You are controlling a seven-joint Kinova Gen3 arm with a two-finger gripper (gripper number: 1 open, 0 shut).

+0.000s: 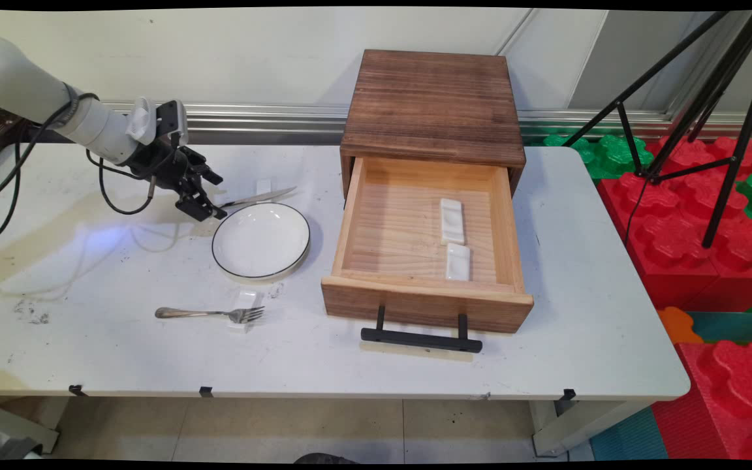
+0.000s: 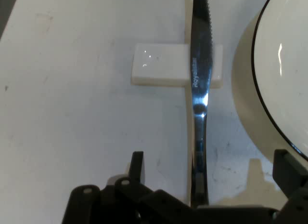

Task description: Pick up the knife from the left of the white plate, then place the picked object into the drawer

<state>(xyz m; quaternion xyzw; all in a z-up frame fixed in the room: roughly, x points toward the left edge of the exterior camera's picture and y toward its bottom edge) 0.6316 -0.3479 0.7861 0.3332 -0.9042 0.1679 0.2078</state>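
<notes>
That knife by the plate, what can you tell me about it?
The knife is a shiny steel table knife with a serrated blade edge and small lettering on the blade. It lies beside the white plate, on the far side of it. Its blade crosses a small white rest. The handle end runs between the tool's two fingers; they do not grip it.

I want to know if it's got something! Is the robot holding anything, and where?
Nothing. The gripper is open, its fingers wide apart on either side of the knife.
</notes>
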